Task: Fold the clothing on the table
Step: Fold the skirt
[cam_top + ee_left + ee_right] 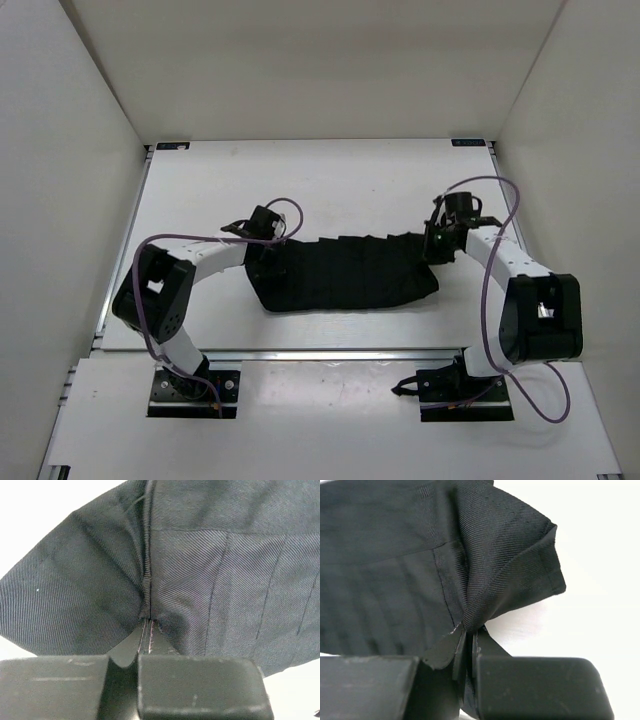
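The clothing, a black pleated skirt, lies stretched across the middle of the white table. At its left end my left gripper is shut on a pinch of the fabric. In the left wrist view the cloth bunches into a ridge that runs into the closed left gripper. My right gripper is shut on the skirt's right upper corner. The right wrist view shows that corner folded and drawn into the closed right gripper, lifted slightly off the table.
White walls enclose the table on the left, back and right. Thin metal rails run along its edges. Purple cables loop off both arms. Bare tabletop lies behind the skirt and to both sides.
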